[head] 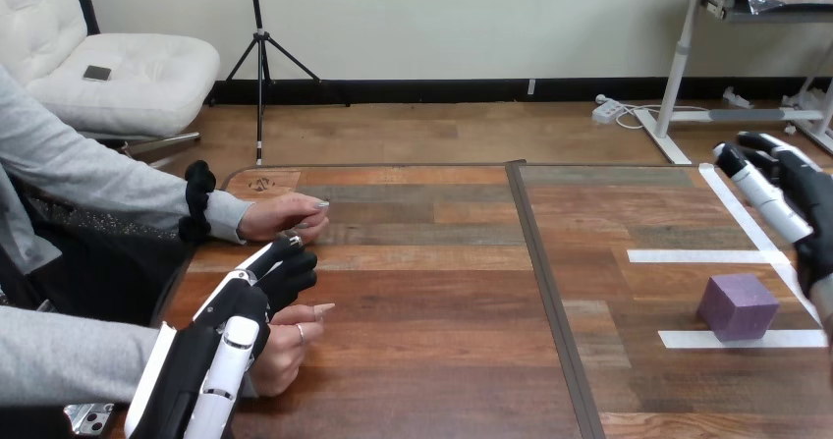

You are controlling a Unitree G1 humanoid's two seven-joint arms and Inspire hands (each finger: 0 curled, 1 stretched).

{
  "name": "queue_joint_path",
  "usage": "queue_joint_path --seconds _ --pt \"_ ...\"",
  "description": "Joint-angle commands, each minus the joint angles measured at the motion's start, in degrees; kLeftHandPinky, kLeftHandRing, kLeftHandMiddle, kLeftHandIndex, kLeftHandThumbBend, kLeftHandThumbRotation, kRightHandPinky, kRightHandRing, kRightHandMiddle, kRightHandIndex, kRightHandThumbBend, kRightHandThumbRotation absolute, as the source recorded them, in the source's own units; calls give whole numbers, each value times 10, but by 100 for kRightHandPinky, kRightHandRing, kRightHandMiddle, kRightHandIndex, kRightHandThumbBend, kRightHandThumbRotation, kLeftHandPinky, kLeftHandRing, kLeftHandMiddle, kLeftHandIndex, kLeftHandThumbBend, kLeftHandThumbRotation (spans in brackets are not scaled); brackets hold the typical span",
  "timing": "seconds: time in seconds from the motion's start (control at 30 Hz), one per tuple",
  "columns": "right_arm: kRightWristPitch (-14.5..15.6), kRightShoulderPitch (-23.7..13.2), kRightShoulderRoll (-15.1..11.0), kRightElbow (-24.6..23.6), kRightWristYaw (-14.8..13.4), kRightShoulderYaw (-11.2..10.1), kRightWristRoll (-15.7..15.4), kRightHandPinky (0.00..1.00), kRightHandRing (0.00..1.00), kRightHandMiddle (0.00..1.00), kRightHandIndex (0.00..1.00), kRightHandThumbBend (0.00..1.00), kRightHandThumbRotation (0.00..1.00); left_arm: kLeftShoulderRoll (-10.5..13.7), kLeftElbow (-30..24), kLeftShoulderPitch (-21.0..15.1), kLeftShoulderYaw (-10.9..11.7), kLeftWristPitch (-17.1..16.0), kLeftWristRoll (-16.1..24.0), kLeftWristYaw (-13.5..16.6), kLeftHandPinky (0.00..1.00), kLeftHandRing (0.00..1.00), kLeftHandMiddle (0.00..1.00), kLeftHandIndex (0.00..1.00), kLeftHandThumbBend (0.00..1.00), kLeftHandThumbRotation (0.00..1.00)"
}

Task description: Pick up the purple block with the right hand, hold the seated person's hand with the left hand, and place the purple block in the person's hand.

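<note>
The purple block (738, 306) sat on the tabletop (432, 360) at the right, between white tape strips (702, 256). The right hand (807, 201) hung just beyond it, fingers loosely straight, holding nothing. At the left, the left hand (246, 306) lay over the person's nearer hand (287, 349), fingers extended and empty. The person's farther hand (285, 215) rested just beyond them.

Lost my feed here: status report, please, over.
Right hand open, above purple block, apart from it. Purple block on table. Left hand beside the person's near hand; hold unclear. Nothing between.
</note>
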Motion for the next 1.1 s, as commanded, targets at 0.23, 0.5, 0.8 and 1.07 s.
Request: queue_joint_path --seconds 0.23,0.5,0.8,1.07 --pt "25 -85 -59 51 -44 35 -58 82 89 90 89 100 63 -7 -28 -22 2 -15 -13 -6 86 82 81 80 48 89" --pt "63 -91 -69 64 -65 60 -92 74 87 90 91 100 61 -9 -16 -26 2 -23 -24 -18 83 82 81 79 50 88" --pt "85 -89 -73 75 -81 87 -124 75 91 94 92 100 57 -6 -8 -28 3 -31 -37 -37 83 83 82 79 51 87" --pt "104 -81 -67 84 -82 95 -128 80 95 97 92 100 53 -4 -8 -29 7 -36 -37 -44 81 83 83 78 50 87"
